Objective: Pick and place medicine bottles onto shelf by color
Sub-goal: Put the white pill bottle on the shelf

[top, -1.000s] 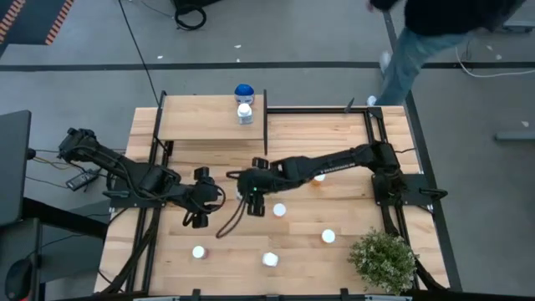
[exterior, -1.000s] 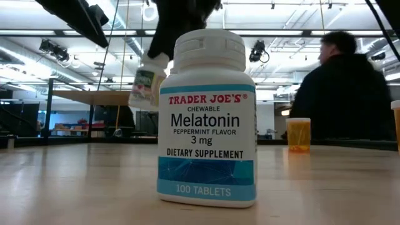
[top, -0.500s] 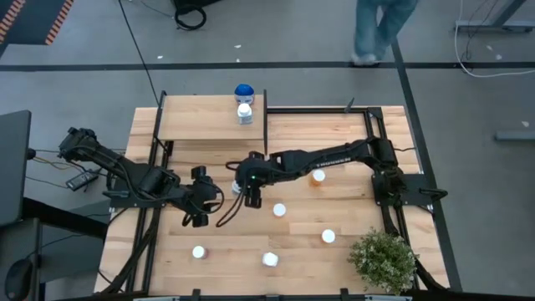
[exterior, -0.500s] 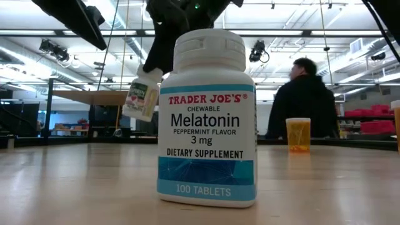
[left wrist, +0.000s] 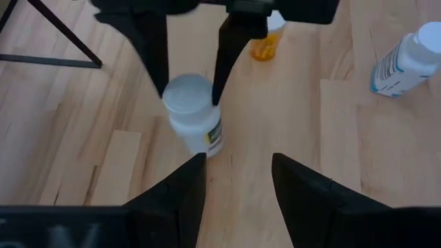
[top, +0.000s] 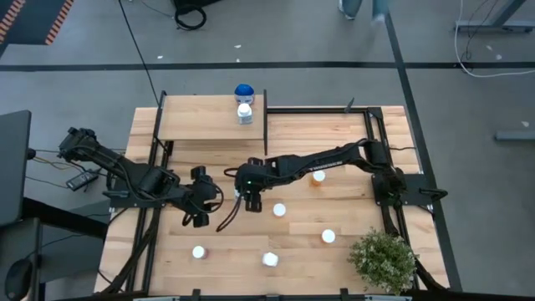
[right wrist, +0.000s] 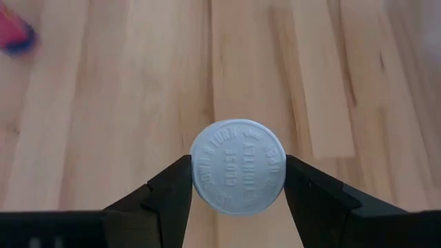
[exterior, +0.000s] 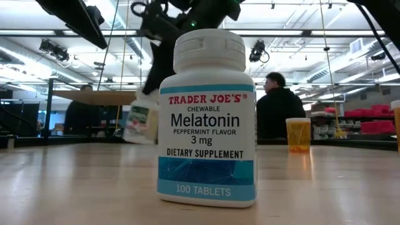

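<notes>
The right gripper (right wrist: 238, 180) was clamped by both fingers on the white cap of a small white bottle (left wrist: 193, 114), which hung below it, tilted, clear of the table or at most just above it; the low view showed that bottle (exterior: 141, 124) behind the big melatonin bottle (exterior: 209, 119) that stood close to the camera. From above, the right gripper (top: 252, 191) sat near the middle of the table (top: 292, 251), just in front of the shelf (top: 196, 117). The left gripper (left wrist: 238, 176) waited just beside it with its fingers parted and nothing between them, facing the carried bottle. Farther out, an orange bottle (top: 318, 176) stood close by the right arm, and four white-capped bottles were scattered toward the near edge, near the potted plant (top: 383, 259). On the shelf a white bottle (top: 244, 113) already stood with a blue-topped bottle (top: 243, 91) just behind it. By my reading the step in hand was the carry: one bottle picked up and not yet placed. The next move would call for lowering it and setting it down on the table in front of the left gripper, which could then take it.
</notes>
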`<act>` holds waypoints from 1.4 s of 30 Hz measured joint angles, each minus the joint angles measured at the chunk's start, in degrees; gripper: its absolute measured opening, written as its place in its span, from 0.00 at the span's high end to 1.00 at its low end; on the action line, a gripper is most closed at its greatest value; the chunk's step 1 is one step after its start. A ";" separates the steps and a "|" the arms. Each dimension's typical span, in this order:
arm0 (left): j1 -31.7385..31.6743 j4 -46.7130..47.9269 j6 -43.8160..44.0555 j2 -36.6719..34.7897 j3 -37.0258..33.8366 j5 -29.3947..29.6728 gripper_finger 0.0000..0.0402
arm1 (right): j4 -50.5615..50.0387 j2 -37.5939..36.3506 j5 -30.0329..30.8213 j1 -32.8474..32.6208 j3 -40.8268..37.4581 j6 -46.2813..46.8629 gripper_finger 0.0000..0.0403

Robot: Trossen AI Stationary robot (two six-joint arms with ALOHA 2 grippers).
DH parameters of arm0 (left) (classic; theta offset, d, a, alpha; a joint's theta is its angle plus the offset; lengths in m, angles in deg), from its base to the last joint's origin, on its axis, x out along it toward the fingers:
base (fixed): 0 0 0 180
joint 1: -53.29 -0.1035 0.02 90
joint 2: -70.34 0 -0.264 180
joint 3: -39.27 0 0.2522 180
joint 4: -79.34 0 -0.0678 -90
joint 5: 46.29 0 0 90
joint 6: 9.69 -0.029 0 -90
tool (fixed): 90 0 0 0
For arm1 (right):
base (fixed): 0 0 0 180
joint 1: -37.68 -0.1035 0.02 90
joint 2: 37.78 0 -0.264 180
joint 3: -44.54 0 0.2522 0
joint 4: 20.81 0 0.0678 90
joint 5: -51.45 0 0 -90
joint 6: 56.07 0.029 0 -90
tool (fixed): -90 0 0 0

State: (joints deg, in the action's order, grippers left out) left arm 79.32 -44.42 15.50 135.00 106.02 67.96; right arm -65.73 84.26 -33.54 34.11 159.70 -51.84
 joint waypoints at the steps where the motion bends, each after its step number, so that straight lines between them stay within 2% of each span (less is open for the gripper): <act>1: 0.00 0.01 -0.12 0.02 0.00 -0.02 0.57 | -0.23 -0.06 0.00 0.00 0.08 0.00 0.47; 7: 0.00 -0.54 -0.30 0.04 0.00 0.00 0.57 | -0.87 -0.09 -0.49 0.06 0.01 0.09 0.46; 23: -0.02 -0.66 -0.33 0.06 0.00 0.21 0.57 | -1.99 -0.22 -1.49 -0.20 0.01 0.31 0.33; 27: -0.17 -0.71 -0.37 0.06 0.00 3.69 0.57 | -3.65 -1.03 -1.42 -1.33 0.08 1.35 0.30; 30: -0.23 -1.19 -0.28 0.06 0.00 7.10 0.57 | -9.13 -1.40 -0.97 -2.59 0.05 3.16 0.28; 32: -0.90 -2.24 -0.37 0.13 0.00 7.38 0.55 | -12.75 -1.65 -0.38 -3.60 -0.03 5.72 0.27; 36: -4.51 -4.71 -3.61 1.42 0.00 3.70 0.46 | -14.16 -1.95 -0.24 -6.64 -0.01 9.91 0.25; 42: -13.37 -8.08 -11.80 3.71 0.00 -8.18 0.25 | -15.81 -2.28 -0.85 -12.09 -0.01 14.31 0.24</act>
State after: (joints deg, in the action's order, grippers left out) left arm 65.94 -52.49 3.70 138.71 106.02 59.78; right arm -81.55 81.97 -34.39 22.03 159.69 -37.53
